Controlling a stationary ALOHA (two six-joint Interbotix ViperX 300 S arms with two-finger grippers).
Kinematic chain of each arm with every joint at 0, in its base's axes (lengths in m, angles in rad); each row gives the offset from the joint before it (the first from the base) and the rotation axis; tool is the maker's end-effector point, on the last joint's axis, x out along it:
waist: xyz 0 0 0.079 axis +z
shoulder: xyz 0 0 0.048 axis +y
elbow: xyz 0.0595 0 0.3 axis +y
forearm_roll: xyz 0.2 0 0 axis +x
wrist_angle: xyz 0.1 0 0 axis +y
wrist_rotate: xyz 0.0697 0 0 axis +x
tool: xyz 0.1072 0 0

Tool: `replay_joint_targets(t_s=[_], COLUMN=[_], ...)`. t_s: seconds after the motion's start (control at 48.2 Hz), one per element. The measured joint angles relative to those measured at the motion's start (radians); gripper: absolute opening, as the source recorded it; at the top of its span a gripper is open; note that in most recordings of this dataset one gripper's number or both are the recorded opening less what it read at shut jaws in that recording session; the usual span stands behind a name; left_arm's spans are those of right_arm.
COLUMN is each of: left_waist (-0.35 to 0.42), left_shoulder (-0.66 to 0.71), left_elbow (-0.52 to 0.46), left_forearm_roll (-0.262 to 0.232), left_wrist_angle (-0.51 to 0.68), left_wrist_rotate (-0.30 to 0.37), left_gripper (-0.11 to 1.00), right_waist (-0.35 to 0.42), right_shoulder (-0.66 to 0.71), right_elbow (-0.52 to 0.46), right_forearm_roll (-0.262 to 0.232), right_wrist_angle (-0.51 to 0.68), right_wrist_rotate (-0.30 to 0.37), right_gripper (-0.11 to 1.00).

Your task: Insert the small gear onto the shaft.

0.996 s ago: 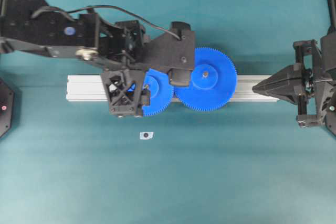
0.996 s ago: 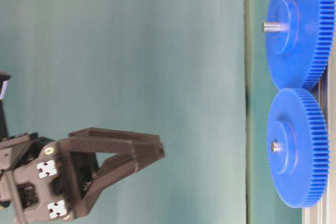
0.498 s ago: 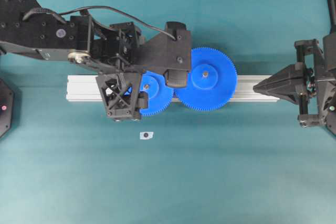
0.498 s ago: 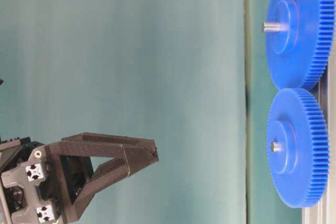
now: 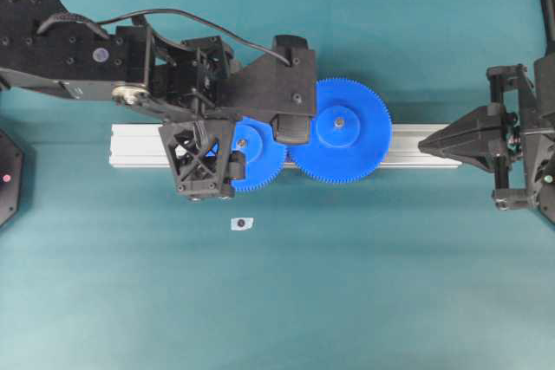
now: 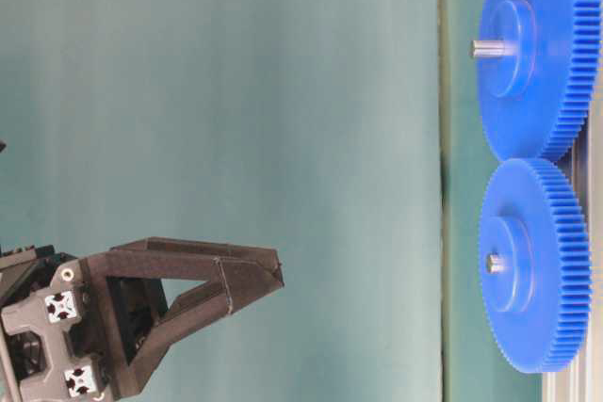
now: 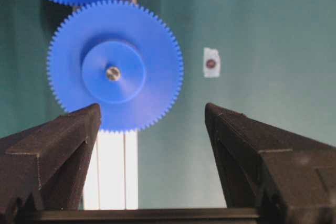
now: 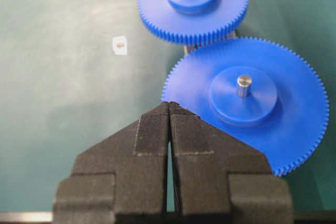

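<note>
- Since the small gear already sits flat on the rail, teeth meshed with the larger gear, I'd fear the left gripper clipping its rim and lifting it.
- Its axis points straight up along the shaft, whose grey tip shows at the hub.
- Left jaws gape wide, holding nothing; the right gripper is pinched closed, empty.

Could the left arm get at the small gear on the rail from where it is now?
Probably yes. The left gripper hangs open above the small gear, which sits on its shaft meshed with the larger gear; nothing lies between.
</note>
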Motion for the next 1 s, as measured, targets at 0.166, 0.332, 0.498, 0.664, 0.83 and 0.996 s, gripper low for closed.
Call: replay_joint_targets(t_s=[0.166,0.332,0.498,0.664,0.83,0.996], left_waist=[0.002,0.000,0.000,0.000,0.000,0.002], left_shoulder=[0.002,0.000,0.000,0.002,0.005,0.008], left_elbow=[0.000,0.000,0.000,0.000,0.002,0.002], left_forearm_roll=[0.000,0.000,0.000,0.000,0.000,0.000], left_wrist_angle=[0.002,0.000,0.000,0.000,-0.002,-0.002], left_wrist_rotate=[0.000,0.000,0.005,0.005,0.000,-0.002], left_gripper=[0.76,0.76,0.76,0.76,0.76,0.76], right_waist=[0.000,0.000,0.000,0.000,0.000,0.000], right_shoulder=[0.000,0.000,0.000,-0.006,-0.018,-0.028], right_elbow=[0.003,0.006,0.006,0.012,0.017,0.021], right_forearm_roll=[-0.002,0.000,0.000,0.000,0.000,0.000], right_wrist_angle=[0.000,0.000,0.000,0.000,0.000,0.000], right_wrist_rotate=[0.000,0.000,0.000,0.000,0.000,0.000], right_gripper=[0.00,0.00,0.00,0.00,0.00,0.00])
